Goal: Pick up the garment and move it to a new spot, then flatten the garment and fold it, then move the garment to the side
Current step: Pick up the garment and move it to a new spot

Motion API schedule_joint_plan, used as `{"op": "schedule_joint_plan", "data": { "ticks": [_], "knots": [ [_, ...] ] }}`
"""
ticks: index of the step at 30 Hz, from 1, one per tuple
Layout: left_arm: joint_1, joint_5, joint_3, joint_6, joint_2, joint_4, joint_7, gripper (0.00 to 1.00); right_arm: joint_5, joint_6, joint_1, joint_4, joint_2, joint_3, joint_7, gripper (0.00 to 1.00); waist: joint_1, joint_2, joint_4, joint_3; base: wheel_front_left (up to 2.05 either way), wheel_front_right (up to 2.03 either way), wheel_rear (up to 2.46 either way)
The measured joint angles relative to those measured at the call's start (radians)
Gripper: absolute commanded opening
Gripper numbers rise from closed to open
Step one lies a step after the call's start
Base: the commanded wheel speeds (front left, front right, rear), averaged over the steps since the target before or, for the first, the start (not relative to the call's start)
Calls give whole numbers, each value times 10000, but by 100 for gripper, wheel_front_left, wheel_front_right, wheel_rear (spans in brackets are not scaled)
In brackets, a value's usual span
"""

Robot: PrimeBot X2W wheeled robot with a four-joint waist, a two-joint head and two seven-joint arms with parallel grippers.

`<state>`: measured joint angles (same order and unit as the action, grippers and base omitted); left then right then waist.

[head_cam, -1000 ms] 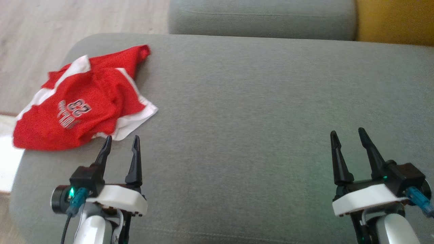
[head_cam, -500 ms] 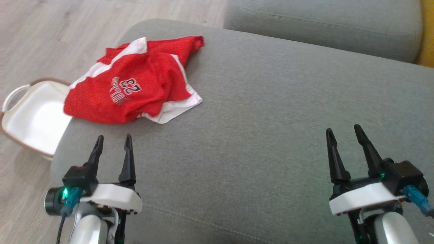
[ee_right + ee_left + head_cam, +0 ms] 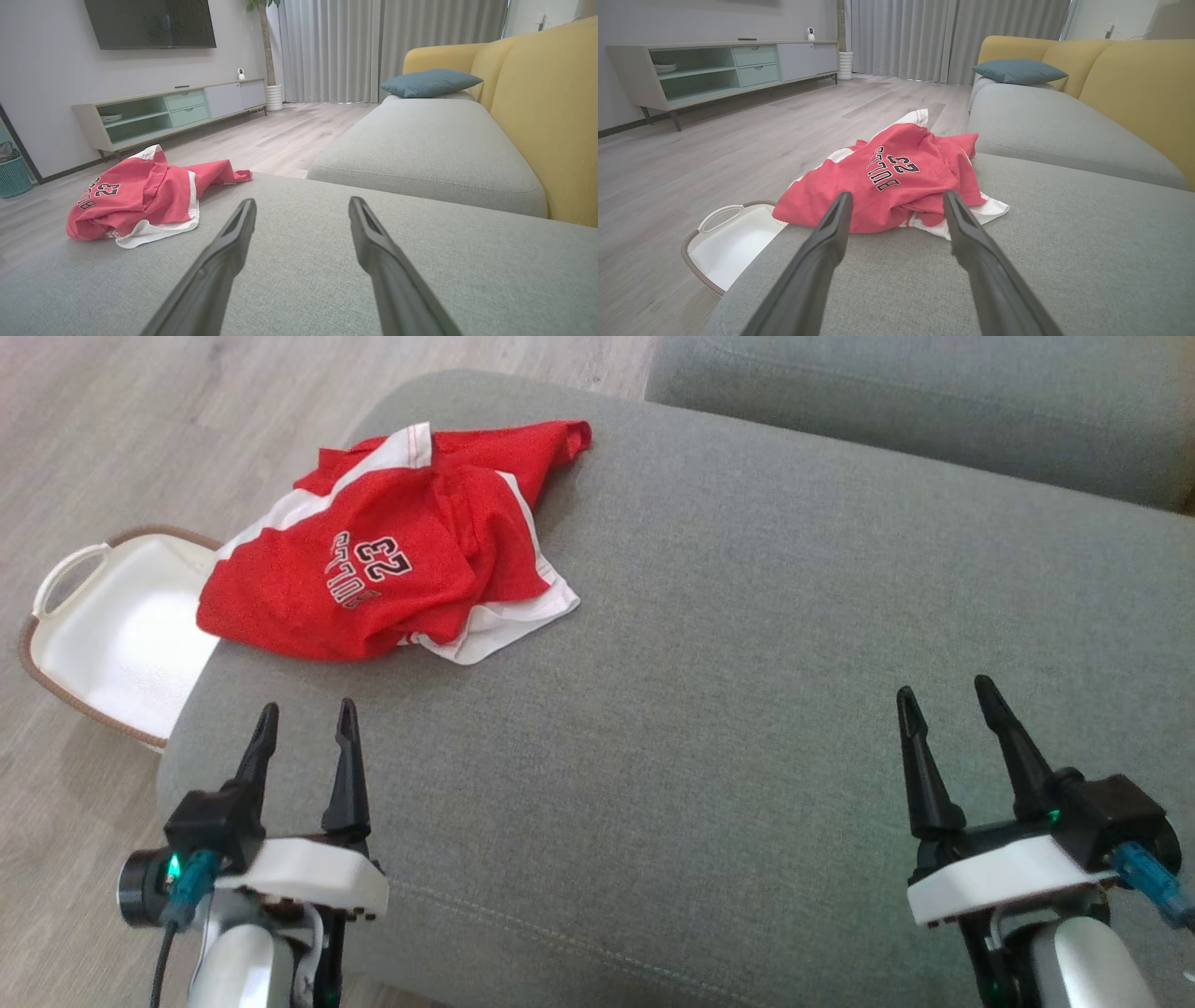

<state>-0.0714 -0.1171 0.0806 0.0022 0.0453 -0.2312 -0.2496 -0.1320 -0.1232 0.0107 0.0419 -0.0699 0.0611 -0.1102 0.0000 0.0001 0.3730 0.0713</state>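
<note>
Sofa seat [image 3: 747,663] left edge is occupied by bunched garment [image 3: 373,574], folds hidden; basket [image 3: 103,635] partly covered; left gripper [image 3: 308,706], right gripper [image 3: 943,685] fingers released, empty.

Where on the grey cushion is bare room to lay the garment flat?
The grey cushion is bare from the red garment across to the right gripper and back to the second cushion. Its far left corner is crowded: the garment lies there, by the white basket.
</note>
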Motion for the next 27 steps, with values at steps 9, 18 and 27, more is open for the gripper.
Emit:
{"op": "schedule_joint_plan", "data": {
  "ticks": [9, 18, 27],
  "knots": [
    [-1566, 6, -96, 69, -58, -777, 0, 100, 0, 0, -626, -652, -525, 38, 499, 100, 0, 0, -201, 1088, 0, 0, 0],
    [-4818, -481, -493, -334, 125, -4477, 82, 100, 0, 0, -1275, -1302, -1118, -102, 890, 100, 1, -1, -487, 2717, 0, 0, 0],
    [-7629, -1164, -1035, -654, 848, -7984, 1379, 100, -25, 0, -1704, -1584, -1402, -157, 1066, 100, 1, -1, -745, 3770, 0, 0, 0]
  ]
}}
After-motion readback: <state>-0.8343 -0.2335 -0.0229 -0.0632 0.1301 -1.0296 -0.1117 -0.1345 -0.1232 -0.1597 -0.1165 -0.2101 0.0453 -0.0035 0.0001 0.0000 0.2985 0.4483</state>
